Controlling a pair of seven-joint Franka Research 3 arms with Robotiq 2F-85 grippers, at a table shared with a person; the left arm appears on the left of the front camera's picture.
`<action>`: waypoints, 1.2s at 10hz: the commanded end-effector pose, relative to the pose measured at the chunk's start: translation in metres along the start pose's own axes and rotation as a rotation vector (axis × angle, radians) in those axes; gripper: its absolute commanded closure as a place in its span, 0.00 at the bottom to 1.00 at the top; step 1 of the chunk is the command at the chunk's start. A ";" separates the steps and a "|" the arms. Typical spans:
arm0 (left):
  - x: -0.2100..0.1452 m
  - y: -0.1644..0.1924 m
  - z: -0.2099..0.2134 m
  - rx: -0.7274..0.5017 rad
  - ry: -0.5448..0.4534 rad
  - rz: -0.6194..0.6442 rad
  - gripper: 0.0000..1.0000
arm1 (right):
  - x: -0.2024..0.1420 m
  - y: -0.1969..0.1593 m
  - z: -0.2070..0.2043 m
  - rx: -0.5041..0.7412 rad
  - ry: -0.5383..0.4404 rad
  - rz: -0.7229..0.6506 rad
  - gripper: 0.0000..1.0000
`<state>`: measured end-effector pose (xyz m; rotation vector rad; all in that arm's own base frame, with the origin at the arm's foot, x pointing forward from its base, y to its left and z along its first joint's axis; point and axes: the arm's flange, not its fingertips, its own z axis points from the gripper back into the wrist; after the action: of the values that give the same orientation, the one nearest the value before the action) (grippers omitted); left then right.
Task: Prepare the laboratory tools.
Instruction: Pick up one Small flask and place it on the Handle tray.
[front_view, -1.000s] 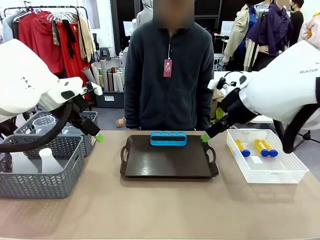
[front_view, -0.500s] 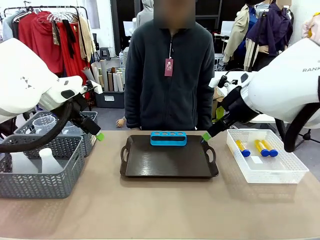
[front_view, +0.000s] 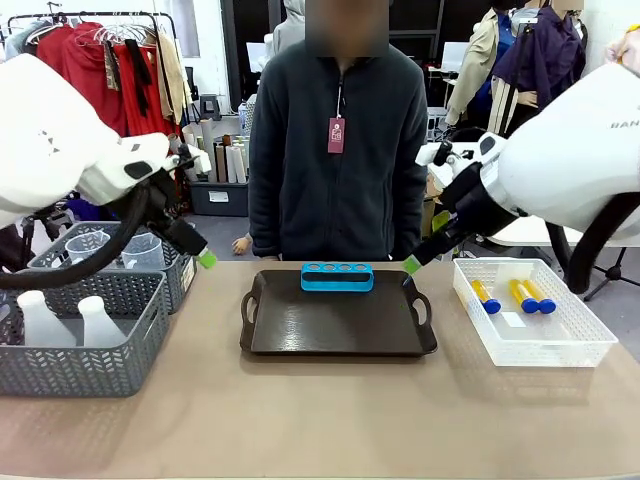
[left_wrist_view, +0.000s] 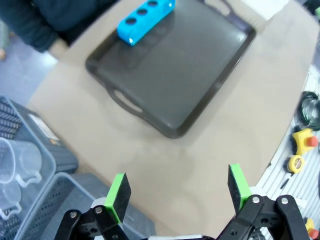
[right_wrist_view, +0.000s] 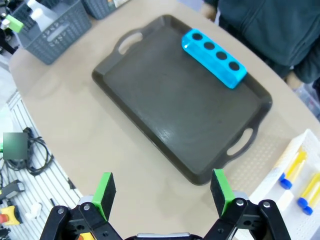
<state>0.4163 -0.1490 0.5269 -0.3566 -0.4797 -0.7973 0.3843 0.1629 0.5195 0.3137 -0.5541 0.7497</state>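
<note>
Three amber tubes with blue caps (front_view: 512, 295) lie in the white mesh bin (front_view: 580, 345) at the right; three tubes (right_wrist_view: 292, 170) show in the right wrist view. Two white conical flasks (front_view: 98, 321) stand in the front grey basket (front_view: 90, 375). Clear handled beakers (front_view: 143, 251) sit in the basket behind it, and two beakers show in the left wrist view. My left gripper (front_view: 205, 260) hovers open above the table beside the baskets, nothing between its pads (left_wrist_view: 118, 190). My right gripper (front_view: 411, 264) hangs open above the table by the tray's right front corner, also holding nothing, with bare tabletop below its pads (right_wrist_view: 220, 188).
A dark tray (front_view: 340, 325) lies at the table's middle with a blue four-hole rack (front_view: 337, 277) at its far edge. A person stands behind the table, hands down. Bare tabletop runs along the near side and between tray and containers.
Both arms have lifted slightly. The left arm rose enough to uncover the top of the left flask in the front basket. Both grippers stay open.
</note>
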 end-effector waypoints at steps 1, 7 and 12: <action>0.016 0.007 0.019 -0.055 -0.080 -0.030 0.00 | 0.020 -0.001 0.027 0.045 -0.021 0.047 0.00; 0.049 0.013 0.100 -0.002 -0.234 -0.130 0.00 | 0.056 -0.003 0.135 0.050 -0.142 0.165 0.00; 0.050 0.024 0.133 0.041 -0.267 -0.177 0.00 | 0.049 -0.041 0.183 0.004 -0.166 0.142 0.00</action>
<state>0.4268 -0.1062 0.6595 -0.3724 -0.7792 -0.8874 0.3735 0.0878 0.6900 0.3269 -0.7289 0.8447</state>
